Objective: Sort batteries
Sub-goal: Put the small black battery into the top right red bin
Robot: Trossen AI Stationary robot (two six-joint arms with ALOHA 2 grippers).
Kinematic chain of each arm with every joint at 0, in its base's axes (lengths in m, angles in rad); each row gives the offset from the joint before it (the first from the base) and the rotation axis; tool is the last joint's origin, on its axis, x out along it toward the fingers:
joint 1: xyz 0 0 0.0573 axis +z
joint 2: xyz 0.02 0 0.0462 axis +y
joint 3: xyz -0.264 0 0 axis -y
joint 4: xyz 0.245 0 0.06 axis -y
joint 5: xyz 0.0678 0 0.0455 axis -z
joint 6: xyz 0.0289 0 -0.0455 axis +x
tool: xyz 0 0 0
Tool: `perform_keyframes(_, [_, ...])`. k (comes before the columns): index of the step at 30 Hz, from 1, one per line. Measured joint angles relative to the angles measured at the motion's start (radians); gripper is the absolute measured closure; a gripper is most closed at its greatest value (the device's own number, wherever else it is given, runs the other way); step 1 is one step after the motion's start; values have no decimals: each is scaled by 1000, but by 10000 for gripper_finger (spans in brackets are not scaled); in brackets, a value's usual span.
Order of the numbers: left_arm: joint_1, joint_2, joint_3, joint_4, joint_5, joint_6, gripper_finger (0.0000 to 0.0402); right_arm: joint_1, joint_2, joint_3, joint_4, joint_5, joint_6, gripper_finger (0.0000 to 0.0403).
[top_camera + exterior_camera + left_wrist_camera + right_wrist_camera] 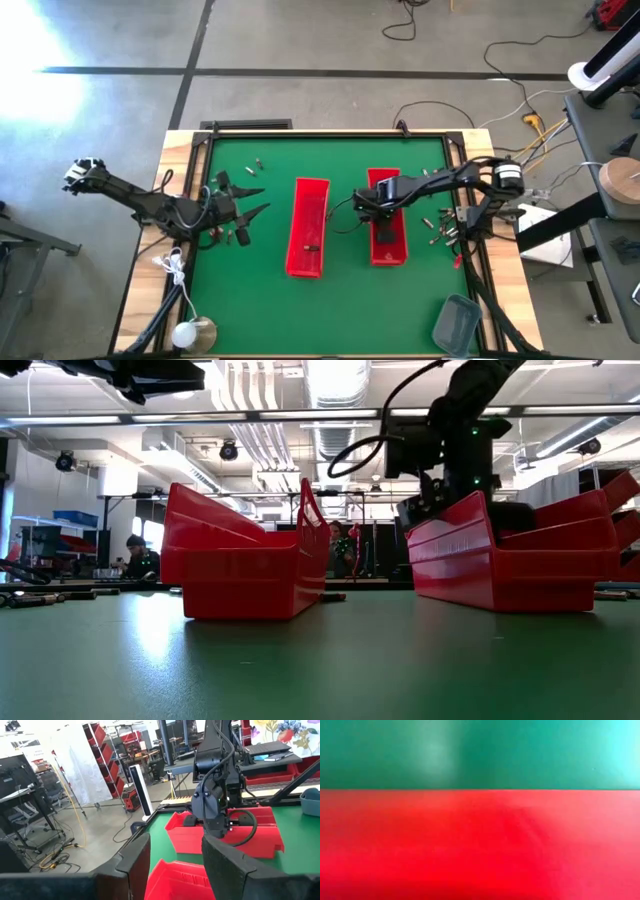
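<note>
Right gripper (368, 203) clenched, low over the right red bin (387, 245); held contents impossible to tell. Left gripper (262, 200) released, left of the left bin (308, 226). Batteries (438, 228) scattered on the green mat (350, 310).

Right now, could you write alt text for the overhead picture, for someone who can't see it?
Seen from above, two dark robot arms work over a green table holding two long red bins. The right gripper reaches over the right bin; the left gripper, open, hangs near scattered batteries.

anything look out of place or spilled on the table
Nothing looks damaged. Loose batteries lie scattered on the green mat, right of the right red bin, and a few more near the far left corner: unsorted rather than spilled.
</note>
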State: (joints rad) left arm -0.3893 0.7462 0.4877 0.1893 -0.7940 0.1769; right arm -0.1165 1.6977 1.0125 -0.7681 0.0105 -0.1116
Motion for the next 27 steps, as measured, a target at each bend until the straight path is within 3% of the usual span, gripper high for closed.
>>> perform_keyframes(8, [0, 0, 0, -13, 0, -1, 244, 0, 4, -2, 0, -56, 33, 352])
perform_keyframes(13, [0, 0, 0, -13, 0, -1, 244, 3, -37, -5, -53, -42, 44, 301])
perform_keyframes(20, [0, -1, 0, -12, 1, -5, 244, 20, -128, 158, -291, 51, 124, 236])
perform_keyframes(24, [0, -1, 0, -9, 3, -6, 244, 39, -172, 257, -231, 100, 91, 221])
perform_keyframes(27, [0, -1, 0, -8, 7, -7, 244, 40, -176, 285, -74, 105, 48, 219])
